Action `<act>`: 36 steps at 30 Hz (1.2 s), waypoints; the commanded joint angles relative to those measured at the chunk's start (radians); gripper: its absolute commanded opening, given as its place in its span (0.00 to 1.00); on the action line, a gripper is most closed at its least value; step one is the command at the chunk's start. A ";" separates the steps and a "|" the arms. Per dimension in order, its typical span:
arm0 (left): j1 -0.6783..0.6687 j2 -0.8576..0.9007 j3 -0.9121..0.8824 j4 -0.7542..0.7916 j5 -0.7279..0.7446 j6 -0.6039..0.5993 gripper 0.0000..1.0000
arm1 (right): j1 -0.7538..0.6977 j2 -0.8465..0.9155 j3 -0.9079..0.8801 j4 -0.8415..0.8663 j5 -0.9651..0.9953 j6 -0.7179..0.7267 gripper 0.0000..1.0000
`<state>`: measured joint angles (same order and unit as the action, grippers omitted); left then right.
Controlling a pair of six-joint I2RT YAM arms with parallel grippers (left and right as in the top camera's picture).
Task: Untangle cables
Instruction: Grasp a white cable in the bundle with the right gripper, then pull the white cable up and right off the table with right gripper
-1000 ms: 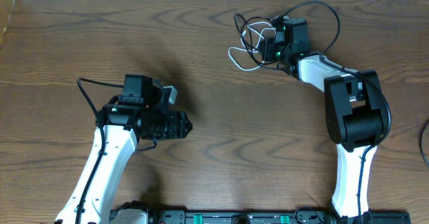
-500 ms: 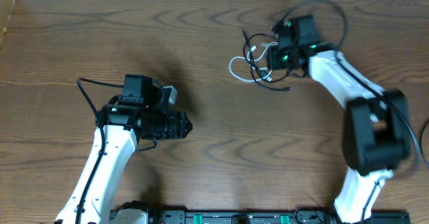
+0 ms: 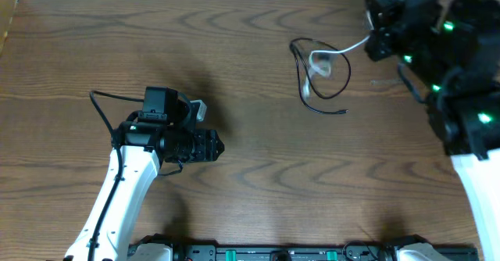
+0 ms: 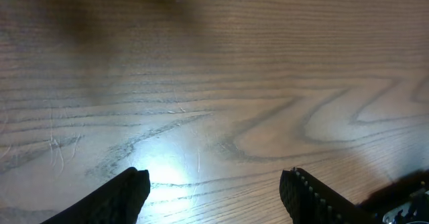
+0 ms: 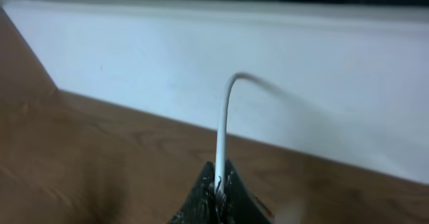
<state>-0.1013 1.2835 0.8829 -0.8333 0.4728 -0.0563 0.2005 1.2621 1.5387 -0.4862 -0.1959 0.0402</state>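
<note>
The black cable (image 3: 336, 89) lies in a loose loop on the table at the back, right of centre. The white cable (image 3: 319, 61) lies partly inside that loop and runs up to the right. My right gripper (image 3: 373, 41) is raised at the back right and is shut on the white cable, which stands up between the fingertips in the right wrist view (image 5: 221, 137). My left gripper (image 3: 219, 145) is open and empty over bare wood at the left; its fingers (image 4: 214, 190) show wide apart in the left wrist view.
The wooden table (image 3: 250, 175) ends at a white wall (image 5: 201, 56) along the back. The right arm (image 3: 469, 112) looms large at the right edge. The left arm (image 3: 125, 183) lies along the front left.
My right gripper has lifted and swung to the back right with the white cable. The cable bundle was dragged right and spread out, and the black loop now lies flat on the table. The left arm has not moved.
</note>
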 commanded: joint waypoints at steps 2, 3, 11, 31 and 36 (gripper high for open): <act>-0.003 0.003 0.004 -0.003 0.013 -0.005 0.68 | -0.052 -0.034 0.048 -0.042 0.018 -0.012 0.01; -0.003 0.003 0.004 -0.003 0.013 -0.005 0.68 | -0.074 -0.034 0.049 -0.060 0.051 -0.011 0.01; -0.003 0.003 0.004 -0.003 0.013 -0.005 0.68 | -0.333 -0.034 0.049 -0.138 0.231 -0.010 0.01; -0.003 0.003 0.004 -0.003 0.013 -0.005 0.68 | -0.708 0.052 0.049 -0.177 -0.279 0.356 0.01; -0.003 0.003 0.004 -0.004 0.013 -0.005 0.68 | -0.515 0.192 0.049 0.018 -0.732 0.302 0.01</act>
<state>-0.1013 1.2835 0.8829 -0.8337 0.4728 -0.0559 -0.4267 1.3834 1.5761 -0.5835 -0.5346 0.3771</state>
